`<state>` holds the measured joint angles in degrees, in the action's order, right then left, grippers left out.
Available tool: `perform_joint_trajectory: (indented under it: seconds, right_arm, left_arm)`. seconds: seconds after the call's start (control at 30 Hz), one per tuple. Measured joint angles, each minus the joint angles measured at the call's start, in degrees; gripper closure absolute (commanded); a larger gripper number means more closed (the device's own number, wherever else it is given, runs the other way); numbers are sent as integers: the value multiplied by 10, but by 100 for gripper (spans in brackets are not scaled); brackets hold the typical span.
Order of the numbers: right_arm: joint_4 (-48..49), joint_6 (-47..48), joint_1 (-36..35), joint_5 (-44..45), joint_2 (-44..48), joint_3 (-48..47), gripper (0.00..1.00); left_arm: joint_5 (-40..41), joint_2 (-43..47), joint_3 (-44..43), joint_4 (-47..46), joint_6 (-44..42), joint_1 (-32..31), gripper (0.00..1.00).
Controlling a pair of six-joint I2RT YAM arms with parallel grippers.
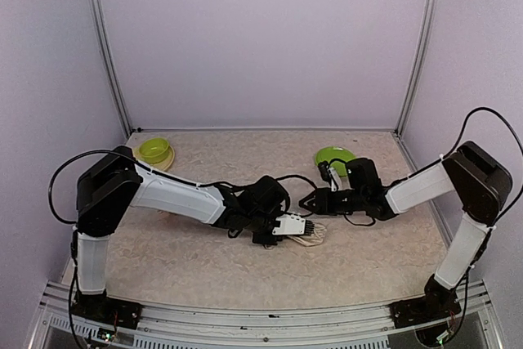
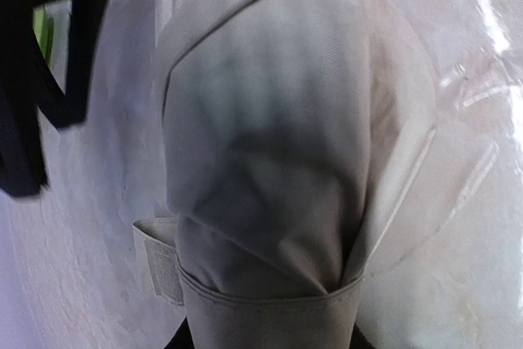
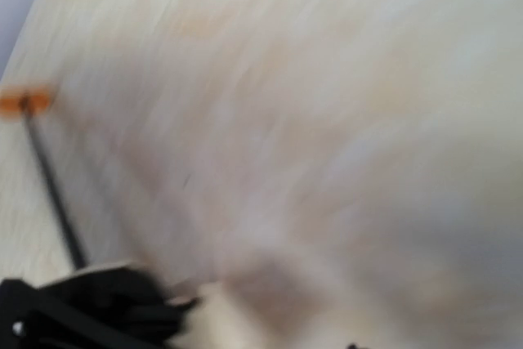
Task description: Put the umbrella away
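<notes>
The speckled beige counter (image 1: 204, 271) carries the compact folding umbrella of cream fabric and black ribs (image 1: 315, 239), lying mid-counter under my left hand (image 1: 301, 228), my right hand (image 1: 307, 200) just beside it. I cannot tell whether my left hand is apart or clamped; my right hand is apart. I judge it light, the cloth soft and apt to slide, the ribs easily bent. Firm holds: the bundle at its cream fabric strap (image 2: 270, 306), or the thin black shaft (image 3: 51, 185) near the small wooden knob (image 3: 23, 102).

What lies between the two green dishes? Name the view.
Only bare tabletop lies between the left green dish and the right green dish; the top external view shows it.
</notes>
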<state>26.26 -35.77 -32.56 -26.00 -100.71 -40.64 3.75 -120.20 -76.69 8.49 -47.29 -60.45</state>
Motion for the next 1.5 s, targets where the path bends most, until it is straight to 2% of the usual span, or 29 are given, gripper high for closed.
perform_joint_trajectory:
  seconds: [0.17,0.37,0.47,0.63,0.73,0.87,1.0,1.13,1.2,1.27,1.4,1.5]
  right_arm:
    - [-40,31,52,23,87,9,52]
    - [-75,138,85,-18,171,9,51]
    - [-95,211,85,-61,206,9,50]
    - [-94,308,84,-140,260,9,50]
    - [-63,344,68,-188,268,10,50]
    - [-55,395,-3,-228,253,-10,48]
    - [-45,428,-74,-255,231,-52,46]
    - [-21,439,-89,-282,222,-65,47]
    - [-23,451,-89,-277,223,-66,47]
    - [-37,466,-89,-256,228,-64,46]
    - [-66,502,-89,-155,296,-16,46]
    - [-78,532,-89,-76,357,22,47]
  left_arm:
    - [-3,56,70,-8,38,7,100]
    - [-31,108,68,45,147,50,100]
    - [-68,172,59,80,200,78,100]
    - [-179,299,35,103,251,118,100]
    - [-272,372,33,103,259,134,100]
    - [-371,435,45,101,247,138,100]
    - [-454,457,54,104,221,139,100]
    - [-504,457,62,127,167,144,100]
    - [-493,452,62,149,129,135,100]
    - [-433,446,62,165,95,106,100]
    - [-190,442,91,175,-3,-57,100]
    - [-42,424,104,186,-68,-141,100]
